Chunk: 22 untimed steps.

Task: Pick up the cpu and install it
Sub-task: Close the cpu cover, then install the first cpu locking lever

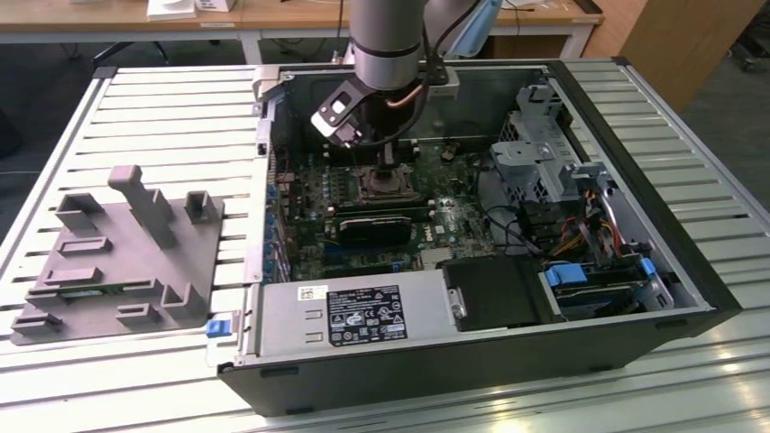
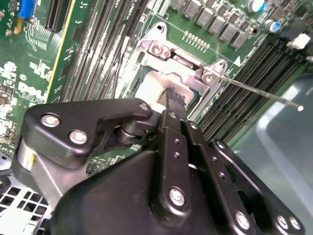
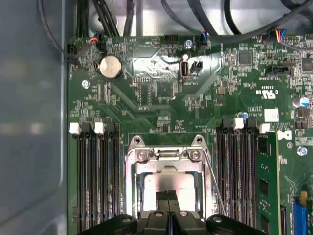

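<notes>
The cpu [image 3: 168, 182], a flat silver square, lies inside the metal-framed socket [image 3: 165, 154] of the green motherboard [image 3: 161, 98]. My gripper [image 3: 167, 196] is straight above it, its two black fingers pressed together with nothing between them and their tips at the chip's silver top. In the second wrist view the same narrow fingertips [image 2: 176, 100] meet the cpu [image 2: 149, 83] within the open socket frame [image 2: 188, 61]. In the exterior view the gripper [image 1: 388, 173] reaches down into the open computer case [image 1: 673, 271] onto the socket [image 1: 385, 185].
The socket's thin wire lever [image 2: 259, 91] sticks out beside the frame. Memory slots [image 3: 95, 176] flank the socket on both sides. Drive cage and cables [image 1: 565, 198] fill the case at the exterior view's right. A grey plastic block with upright posts [image 1: 121, 262] sits on the slatted table.
</notes>
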{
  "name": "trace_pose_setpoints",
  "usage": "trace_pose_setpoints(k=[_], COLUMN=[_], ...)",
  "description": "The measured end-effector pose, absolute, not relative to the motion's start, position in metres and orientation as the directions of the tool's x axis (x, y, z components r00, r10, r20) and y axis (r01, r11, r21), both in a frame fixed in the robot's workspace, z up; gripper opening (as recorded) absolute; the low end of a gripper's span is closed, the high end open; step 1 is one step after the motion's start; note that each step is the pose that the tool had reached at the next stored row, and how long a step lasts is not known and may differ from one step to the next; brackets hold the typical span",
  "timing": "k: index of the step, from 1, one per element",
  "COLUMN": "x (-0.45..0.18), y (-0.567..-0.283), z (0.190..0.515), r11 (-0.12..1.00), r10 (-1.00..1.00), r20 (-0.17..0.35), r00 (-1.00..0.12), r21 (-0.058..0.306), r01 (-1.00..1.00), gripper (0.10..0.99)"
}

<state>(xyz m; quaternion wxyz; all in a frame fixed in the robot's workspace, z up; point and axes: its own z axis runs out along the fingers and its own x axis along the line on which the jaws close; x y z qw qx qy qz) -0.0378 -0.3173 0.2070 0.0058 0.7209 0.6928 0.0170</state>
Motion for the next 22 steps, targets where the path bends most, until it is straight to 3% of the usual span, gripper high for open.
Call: trace_pose_setpoints(k=[22], x=[-0.0356], y=[-0.3173], z=[0.2097], r11=[-0.040], r10=[0.999], r20=[0.017], r00=[0.040], r21=[0.032], r01=[0.999], gripper=[0.106])
